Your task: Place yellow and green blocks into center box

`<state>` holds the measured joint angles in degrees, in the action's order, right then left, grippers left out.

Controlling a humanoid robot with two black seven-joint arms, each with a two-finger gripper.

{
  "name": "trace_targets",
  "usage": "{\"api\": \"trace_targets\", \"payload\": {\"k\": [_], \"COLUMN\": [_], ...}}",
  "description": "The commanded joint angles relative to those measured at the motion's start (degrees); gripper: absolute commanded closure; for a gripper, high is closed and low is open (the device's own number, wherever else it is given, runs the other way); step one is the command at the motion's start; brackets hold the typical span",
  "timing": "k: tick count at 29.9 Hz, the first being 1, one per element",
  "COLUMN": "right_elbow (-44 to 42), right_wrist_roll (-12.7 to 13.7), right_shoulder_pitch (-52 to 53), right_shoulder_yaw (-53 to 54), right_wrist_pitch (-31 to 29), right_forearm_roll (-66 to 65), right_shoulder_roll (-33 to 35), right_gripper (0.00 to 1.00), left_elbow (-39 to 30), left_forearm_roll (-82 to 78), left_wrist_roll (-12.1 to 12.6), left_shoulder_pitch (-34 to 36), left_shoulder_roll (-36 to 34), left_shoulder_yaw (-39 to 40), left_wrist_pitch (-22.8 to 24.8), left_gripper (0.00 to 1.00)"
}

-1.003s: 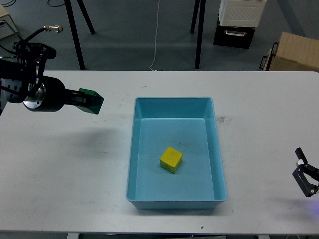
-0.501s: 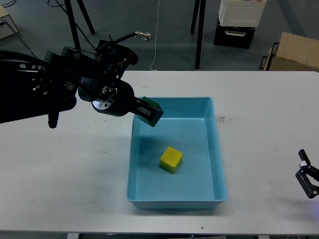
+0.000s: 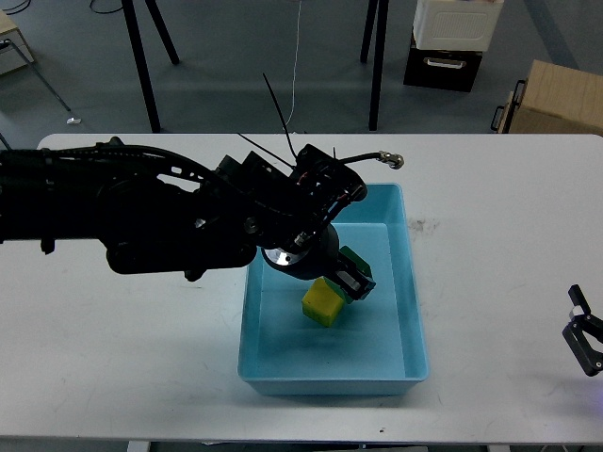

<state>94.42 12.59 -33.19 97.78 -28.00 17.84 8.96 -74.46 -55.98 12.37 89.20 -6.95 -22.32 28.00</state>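
Observation:
A light blue box (image 3: 411, 311) stands on the white table at the centre. A yellow block (image 3: 319, 305) lies on its floor. My left arm reaches in from the left over the box. Its gripper (image 3: 353, 276) is shut on a green block (image 3: 355, 262) and holds it in the air above the box floor, higher than the yellow block and not touching it. My right gripper (image 3: 584, 341) is at the right edge of the table, low, with its fingers apart and nothing between them.
Behind the table stand black stand legs (image 3: 377, 56), a white and black case (image 3: 452, 38) and a cardboard box (image 3: 556, 99). A thin cable (image 3: 294, 66) hangs down behind the table's far edge.
My left arm has swung from the table's left side to over the box, carrying the green block with it, still well above the yellow block. The right gripper has barely moved.

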Motion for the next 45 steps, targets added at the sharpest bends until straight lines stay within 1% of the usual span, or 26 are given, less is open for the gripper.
{"api": "trace_targets", "payload": {"k": [1,4,6,8,10,12,16,20,22,24,25,26,29,34,40,45], "right_elbow": [-0.02,-0.55,-0.73,-0.73,-0.73,-0.73,-0.73,-0.64,-0.64,-0.64,-0.64,-0.64,-0.64,-0.64,-2.31,-3.63], "right_wrist_roll": [0.07,0.07,0.07,0.07,0.07,0.07,0.07,0.07,0.07,0.07,0.07,0.07,0.07,0.07,0.07,0.07], "right_shoulder_pitch": [-0.03,-0.03,0.05,0.14,0.14,0.23,0.14,0.05,0.05,0.05,0.05,0.14,0.4,1.11,4.44,6.47], "right_shoulder_yaw": [0.05,-0.04,-0.04,-0.04,-0.04,-0.04,-0.13,-0.48,-0.57,-0.66,-0.66,-0.66,-0.66,-0.22,0.22,0.31], "right_wrist_pitch": [0.0,0.0,0.0,0.0,0.0,0.0,0.0,0.0,0.0,0.0,0.0,0.0,0.0,0.0,0.0,0.0], "right_forearm_roll": [0.0,0.0,0.0,0.0,0.0,0.0,0.0,0.0,-0.09,0.0,0.0,0.0,0.0,0.0,-0.09,-0.09], "right_shoulder_roll": [0.01,0.01,-0.08,-0.08,0.01,0.01,0.01,0.01,0.01,0.01,0.01,0.01,0.01,0.45,1.76,3.52], "right_gripper": [0.0,0.0,0.0,0.0,0.0,0.0,0.0,0.0,0.0,0.0,0.0,0.0,0.0,0.0,0.0,0.0], "left_elbow": [0.11,0.1,0.19,0.46,0.46,0.54,0.81,2.39,3.62,5.28,6.33,7.48,12.13,17.59,19.53,19.53], "left_forearm_roll": [0.0,0.09,0.09,0.09,0.09,0.09,0.26,0.44,1.22,3.68,5.43,7.1,10.8,11.78,11.86,14.05], "left_wrist_roll": [-0.59,-0.85,-1.81,-3.39,-4.19,-4.28,-4.37,-4.63,-5.24,-6.73,-7.44,-7.88,-7.45,-7.44,-7.8,-8.24], "left_shoulder_pitch": [-0.52,-1.48,-1.57,-1.66,-1.57,-1.57,-1.14,-0.7,-0.43,0.53,0.88,0.97,0.1,-4.81,-16.49,-24.85], "left_shoulder_roll": [-0.26,-0.79,-0.79,-0.79,-0.79,-1.05,-1.49,-3.33,-4.21,-5.79,-6.67,-7.46,-9.83,-12.3,-13.8,-15.03], "left_shoulder_yaw": [-2.2,-2.29,-2.29,-2.29,-2.29,-2.12,-1.85,-0.28,1.57,3.85,5.34,7.1,14.91,31.42,56.55,73.52], "left_wrist_pitch": [0.0,0.0,0.0,0.0,0.0,0.0,0.0,0.0,0.0,0.0,0.0,0.0,0.0,0.0,0.0,0.0], "left_gripper": [0.58,0.46,0.38,0.26,0.21,0.19,0.18,0.18,0.18,0.18,0.16,0.13,0.09,0.09,0.08,0.08]}}
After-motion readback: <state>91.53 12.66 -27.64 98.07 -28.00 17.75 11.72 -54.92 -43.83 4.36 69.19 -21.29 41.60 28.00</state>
